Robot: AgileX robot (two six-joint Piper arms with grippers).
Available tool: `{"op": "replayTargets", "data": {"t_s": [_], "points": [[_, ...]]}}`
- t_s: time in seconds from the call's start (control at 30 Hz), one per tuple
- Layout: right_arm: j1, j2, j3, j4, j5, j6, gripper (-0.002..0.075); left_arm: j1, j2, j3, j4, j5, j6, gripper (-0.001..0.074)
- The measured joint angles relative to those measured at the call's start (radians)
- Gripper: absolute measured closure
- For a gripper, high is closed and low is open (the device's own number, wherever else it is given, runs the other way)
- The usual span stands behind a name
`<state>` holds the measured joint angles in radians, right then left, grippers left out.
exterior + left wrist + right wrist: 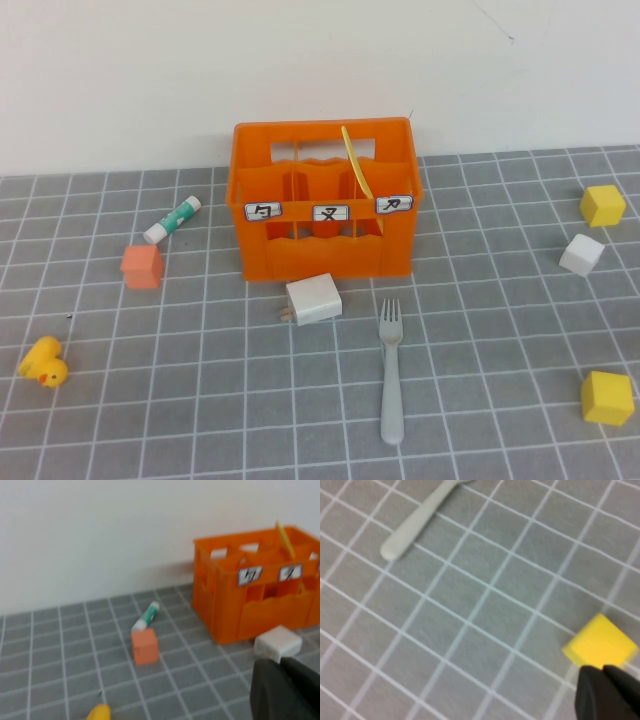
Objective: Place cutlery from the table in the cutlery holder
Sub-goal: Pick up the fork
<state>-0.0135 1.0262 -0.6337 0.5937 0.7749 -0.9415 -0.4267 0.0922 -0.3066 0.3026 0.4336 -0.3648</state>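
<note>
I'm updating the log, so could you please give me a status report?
Both end effectors off the high view, closed and empty. Pale yellow plastic knife in orange plastic crate; grey plastic fork on tiled table. White charger block before crate.

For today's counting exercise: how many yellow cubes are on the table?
2. One yellow cube lies far right near the wall; another yellow cube lies near right, beside the right gripper. Left gripper faces the crate.

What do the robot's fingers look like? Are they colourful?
Not colourful. Only a little shows: the left gripper and the right gripper each appear in their own wrist view as dark, almost black, smooth rounded parts. No cables or markings are visible, and the high view shows neither arm.
</note>
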Motion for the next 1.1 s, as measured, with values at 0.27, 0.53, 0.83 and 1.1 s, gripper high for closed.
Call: {"op": "replayTargets", "data": {"t_s": [0.27, 0.53, 0.83, 1.1], "points": [[0.293, 0.264, -0.153, -0.006, -0.111, 0.157, 0.0727, 0.000, -0.067, 0.027, 0.009, -0.061, -0.011, 0.0735], [0.594, 0.552, -0.380, -0.438, -0.147, 0.646, 0.0727, 0.000, -0.067, 0.027, 0.038, -0.062, -0.011, 0.0735], [0.608, 0.780, -0.550, -0.479, -0.208, 0.813, 0.0578, 0.000, -0.067, 0.027, 0.055, -0.052, -0.013, 0.0735], [0.608, 0.962, -0.765, -0.477, -0.065, 0.918, 0.0354, 0.000, -0.067, 0.027, 0.061, -0.052, -0.013, 0.0735]]}}
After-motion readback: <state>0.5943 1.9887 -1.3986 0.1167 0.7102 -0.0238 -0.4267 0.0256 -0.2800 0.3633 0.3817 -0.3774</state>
